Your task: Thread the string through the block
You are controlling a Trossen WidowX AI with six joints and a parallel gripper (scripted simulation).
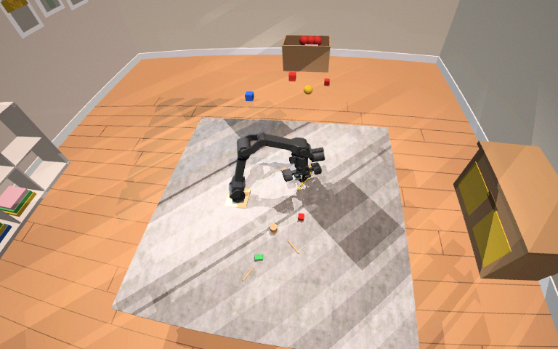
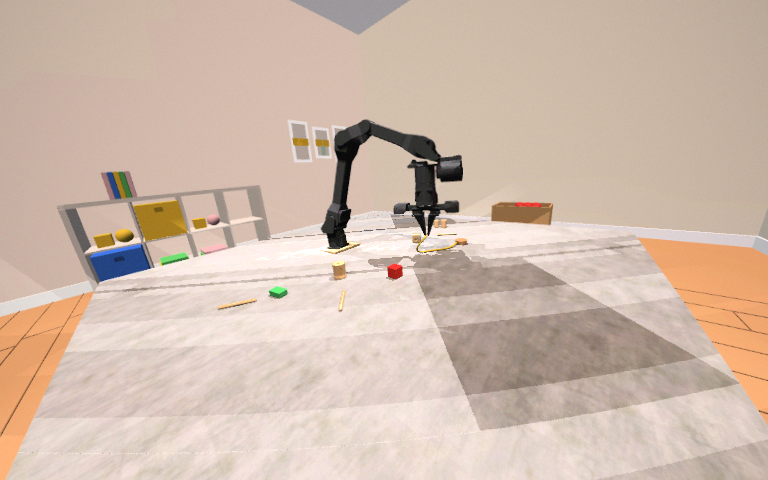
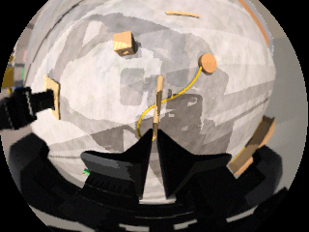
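Observation:
My gripper points down and is shut on the string's stick near its string end. The stick's other end sticks out from the fingertips, apart from the block. The yellow string curves from the fingertips to the round wooden button. The wooden block stands on the table beyond the stick's tip and to its left in the wrist view. A dark hole mark shows low on one face. The string passes beside the block, not through it.
A loose stick lies beyond the block and button. Two more sticks, a red cube, a wooden cylinder and a green block lie on the near side.

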